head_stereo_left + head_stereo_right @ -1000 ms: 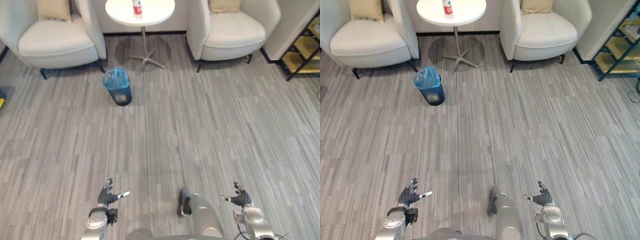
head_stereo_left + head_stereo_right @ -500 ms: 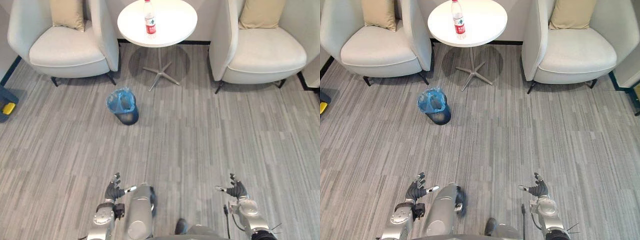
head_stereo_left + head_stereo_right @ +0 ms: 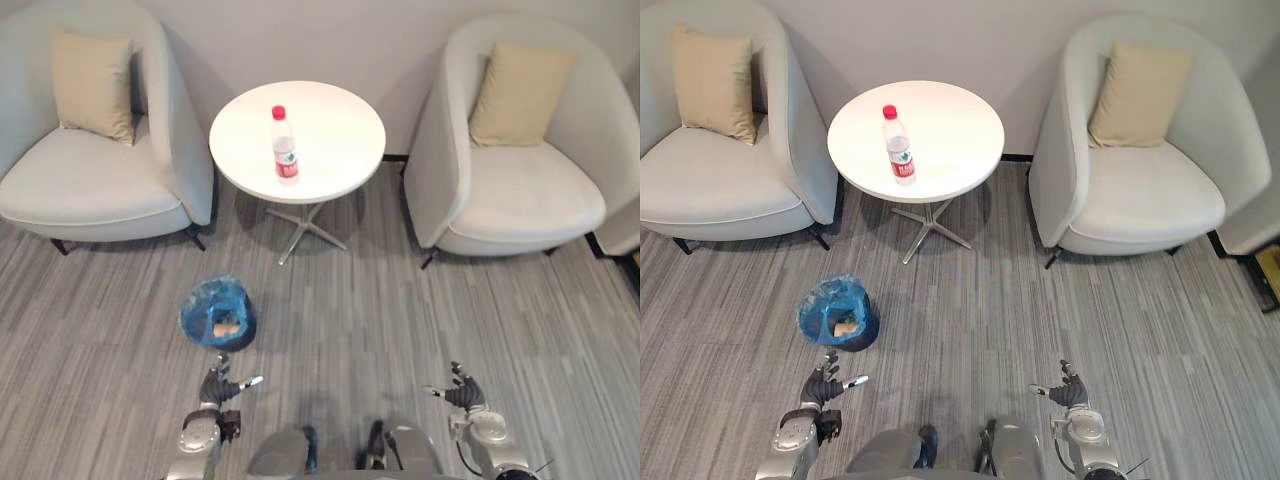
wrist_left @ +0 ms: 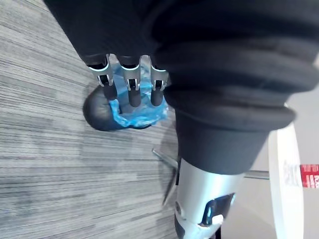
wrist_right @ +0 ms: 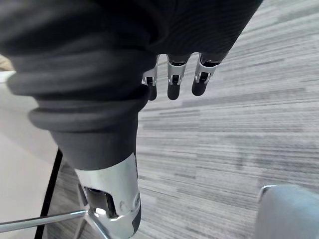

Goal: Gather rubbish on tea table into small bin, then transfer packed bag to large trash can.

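Grey striped flooring (image 3: 400, 320) runs up to a pale wall, where two light armchairs face outward, one on the left (image 3: 90, 195) and one on the right (image 3: 520, 205), each with a tan cushion propped against its back. Between them stands a round white table (image 3: 330, 130) on a thin metal pedestal. It carries a single clear bottle (image 3: 285, 148) with a red cap and red label, standing upright near the middle. On the floor in front of the table, toward the left armchair, sits the small bin (image 3: 216, 313), lined with a blue bag, with a tan scrap (image 3: 227, 326) lying inside. The left hand (image 3: 222, 385) hangs low just in front of the bin, fingers loosely spread and holding nothing. The right hand (image 3: 463, 393) hangs well apart over bare floor, likewise spread and empty. Up close, the left wrist view sets its straight fingers (image 4: 133, 89) against the blue bag's rim (image 4: 137, 115), with the table's white edge and the bottle's red label off to one side. The right wrist view has its fingers (image 5: 174, 82) over plain flooring. At its far edge the right eye view takes in a corner of a dark rack (image 3: 1267, 272).
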Controlling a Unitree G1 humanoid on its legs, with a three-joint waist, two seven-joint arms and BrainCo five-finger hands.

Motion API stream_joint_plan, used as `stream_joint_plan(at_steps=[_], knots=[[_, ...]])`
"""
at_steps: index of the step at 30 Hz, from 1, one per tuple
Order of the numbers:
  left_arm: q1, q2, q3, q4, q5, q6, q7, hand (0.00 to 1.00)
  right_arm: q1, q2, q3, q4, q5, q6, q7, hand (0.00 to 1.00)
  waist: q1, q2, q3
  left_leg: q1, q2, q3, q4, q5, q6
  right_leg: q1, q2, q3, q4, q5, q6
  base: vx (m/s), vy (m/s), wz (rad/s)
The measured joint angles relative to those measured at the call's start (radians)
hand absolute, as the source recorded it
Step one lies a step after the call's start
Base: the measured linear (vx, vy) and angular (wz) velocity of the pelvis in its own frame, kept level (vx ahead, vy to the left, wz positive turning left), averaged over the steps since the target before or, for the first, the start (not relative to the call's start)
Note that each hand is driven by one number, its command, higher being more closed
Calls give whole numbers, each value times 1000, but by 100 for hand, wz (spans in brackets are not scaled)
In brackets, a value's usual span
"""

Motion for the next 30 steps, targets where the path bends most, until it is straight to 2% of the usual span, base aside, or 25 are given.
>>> stream_joint_plan(at_steps=[1,2,3,4,5,7,9,10,11,13,14,15,16,17,18,19,20,21,23,24,25,26,27,28,30], knots=[[5,-17,3,6,1,0,2,0,4,-5,1,-3,-2,2,1,0,13,30,-10,-9,47,-11,52,-10,-25,10,23,-31,31,-21,-40,600,-252,54],[15,-21,1,10,1,1,1,0,0,2,5,-48,-7,1,2,0,25,33,-10,-45,54,-7,132,24,-77,17,26,-55,51,-50,-61,576,-245,43],[14,-27,-2,10,1,3,0,0,0,1,13,-71,-7,0,3,0,25,35,-9,-69,54,0,188,50,-97,33,25,-69,48,-63,-68,536,-243,59],[17,-44,-9,10,1,4,-5,0,5,0,17,-113,-3,-3,4,0,25,40,-4,-128,58,26,357,137,-108,98,24,-90,22,-85,-79,504,-214,60],[30,-55,-15,9,1,3,-6,0,7,1,36,-137,4,-5,3,0,33,38,0,-178,108,94,494,129,-91,188,30,-99,-14,-94,-89,492,-187,58],[38,-61,-27,8,6,3,-9,0,15,13,38,-174,6,-20,2,0,32,27,1,-224,158,192,551,90,-75,297,23,-117,-66,-94,-90,432,-119,44],[40,-68,-34,7,9,2,-23,0,10,16,29,-202,5,-39,0,0,35,23,0,-281,168,248,464,67,-72,355,12,-122,-109,-95,-90,355,-48,22],[41,-68,-40,7,11,2,-26,0,7,16,25,-216,5,-43,-2,0,43,27,-1,-313,164,269,348,68,-75,371,4,-123,-131,-102,-77,335,60,-4],[39,-69,-46,8,11,2,-26,0,13,18,10,-229,5,-43,-1,0,51,42,-1,-330,151,282,196,94,-96,387,-2,-124,-145,-122,-58,319,92,-4],[50,-73,-65,8,15,2,-27,0,32,4,-2,-247,4,-41,-3,0,54,87,-10,-331,157,280,8,292,-95,410,24,-125,-141,-175,-24,245,115,10],[42,-60,-68,26,21,3,-26,0,39,13,-2,-243,3,-33,-5,0,52,70,0,-326,134,282,35,300,-18,426,-1,-118,-115,-235,-3,257,133,22],[54,-58,-59,27,22,3,-25,0,47,14,3,-259,-8,-33,-6,0,54,47,-2,-316,102,282,40,258,-3,407,-40,-114,-48,-273,12,241,132,19],[61,-57,-59,27,23,3,-26,0,49,14,4,-273,-19,-33,-6,0,54,38,-2,-316,91,290,49,231,-1,392,-56,-110,-2,-296,21,248,152,-5],[72,-61,-62,36,28,3,-26,0,37,13,6,-288,-38,-37,-7,0,53,24,-1,-307,73,308,61,194,8,337,-88,-84,138,-319,41,241,178,-14],[85,-57,-75,45,37,5,-27,0,25,13,17,-309,-51,-39,-6,0,53,22,0,-285,56,315,59,177,21,257,-115,-54,323,-297,68,238,173,-11],[88,-55,-76,45,38,5,-27,0,26,14,19,-316,-57,-40,-7,0,50,22,1,-278,52,312,58,172,24,239,-123,-48,370,-284,85,210,130,13],[87,-35,-91,45,48,5,-26,0,27,17,39,-338,-75,-42,-16,0,41,18,3,-238,38,301,57,153,35,174,-132,-4,524,-270,105,220,83,40],[88,-20,-102,45,54,4,-25,0,29,20,59,-372,-79,-42,-19,0,29,17,2,-208,32,280,54,146,33,157,-128,11,540,-293,82,220,59,48],[85,-8,-98,44,56,1,-25,0,24,19,83,-428,-101,-48,-20,0,26,15,-2,-190,30,269,50,147,39,118,-110,34,471,-315,61,214,-14,43],[83,-5,-93,43,56,0,-24,0,6,18,84,-436,-113,-62,-20,0,25,1,-10,-187,29,252,47,146,37,94,-91,56,393,-323,62,209,-63,42],[81,-4,-94,43,56,-1,-25,0,-1,16,81,-438,-113,-67,-21,0,23,2,-10,-187,29,238,45,147,35,90,-78,70,335,-322,62,199,-101,60],[80,1,-95,45,56,-4,-25,0,-5,12,80,-446,-114,-68,-23,0,23,-2,-13,-187,19,214,46,150,24,105,-66,93,193,-288,44,157,-93,61],[80,1,-98,47,56,-6,-26,0,-1,10,80,-456,-115,-69,-23,0,23,-11,-16,-187,7,205,45,149,19,107,-69,100,129,-226,36,203,-147,80],[75,-20,-100,75,58,-9,-27,0,-1,-5,80,-461,-117,-72,-22,0,23,12,-18,-185,9,166,49,145,6,128,-69,79,114,-172,29,193,-150,47],[92,-42,-98,82,57,-10,-26,0,-8,-11,95,-475,-128,-74,-20,0,35,37,-36,-181,34,159,15,152,-12,146,-46,67,54,-153,18,195,-176,21]])
